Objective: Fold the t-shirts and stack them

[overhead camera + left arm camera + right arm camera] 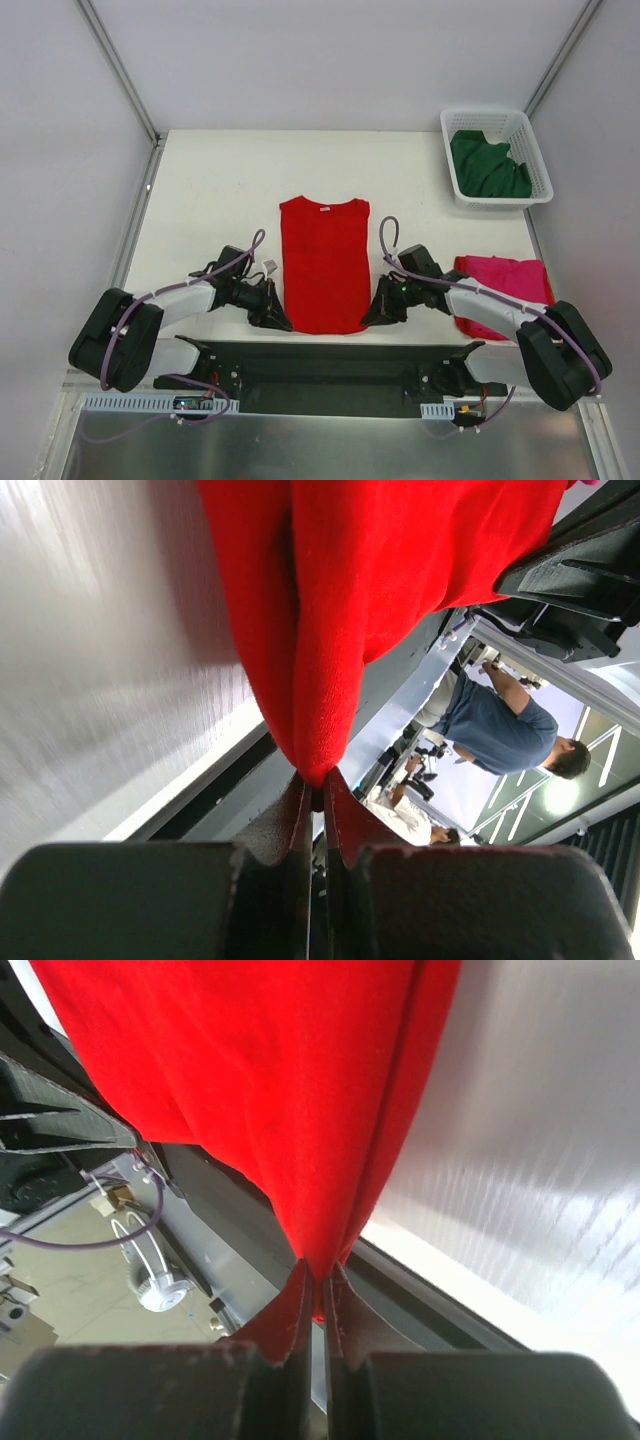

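White table (210,190), plain grey walls round it, seen from top view. Red t-shirt (323,265) lies flat mid-frame, sleeves tucked in, collar toward top of frame, hem at bottom by the table's near edge. Left pincer (275,315) is clamped tight on the lower-left hem corner, right pincer (375,312) clamped tight on the lower-right one. Both wrist views show red cloth pinched to a thin point between closed jaws.

Magenta-pink t-shirt (505,285) sits folded at right of frame, w/ the right arm crossing over it. Dark green t-shirt (487,165) is crumpled in the basket (500,118), upper right.

Risks, imo:
- Bite looks small on both sides, so a quick lift may pull cloth out.
- If one arm leads, hem skews & the fold lands crooked.
- Tucked sleeves could flop open as fabric rises.
- Right arm swinging might drag the magenta shirt.
- Hem's near the edge, so a dropped corner could slide off.
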You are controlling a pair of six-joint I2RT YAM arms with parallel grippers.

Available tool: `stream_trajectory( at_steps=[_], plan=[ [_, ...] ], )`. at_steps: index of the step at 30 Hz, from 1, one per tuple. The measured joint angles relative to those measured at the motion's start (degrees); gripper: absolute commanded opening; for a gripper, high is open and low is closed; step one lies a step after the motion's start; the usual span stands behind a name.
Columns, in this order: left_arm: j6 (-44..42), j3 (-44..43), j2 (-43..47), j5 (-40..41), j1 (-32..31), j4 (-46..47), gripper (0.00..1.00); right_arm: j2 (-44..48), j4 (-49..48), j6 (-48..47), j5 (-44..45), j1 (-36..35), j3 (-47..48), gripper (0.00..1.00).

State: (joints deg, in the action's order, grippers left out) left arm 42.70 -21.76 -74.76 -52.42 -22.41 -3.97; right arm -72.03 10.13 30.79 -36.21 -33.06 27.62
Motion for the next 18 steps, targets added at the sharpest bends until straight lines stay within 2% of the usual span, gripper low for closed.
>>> stream_trajectory(
  at_steps=[9, 18],
  plan=[
    [1.81, 5.03, 8.61, 0.85, -0.87, -2.40, 0.00, 7.06, 1.33, 3.74, 3.50, -5.70, -4.66, 0.01],
    [1.95, 5.70, 10.16, 1.81, -0.90, -4.37, 0.00, 9.09, 2.82, 5.38, 5.90, -8.24, -4.98, 0.01]
  ],
)
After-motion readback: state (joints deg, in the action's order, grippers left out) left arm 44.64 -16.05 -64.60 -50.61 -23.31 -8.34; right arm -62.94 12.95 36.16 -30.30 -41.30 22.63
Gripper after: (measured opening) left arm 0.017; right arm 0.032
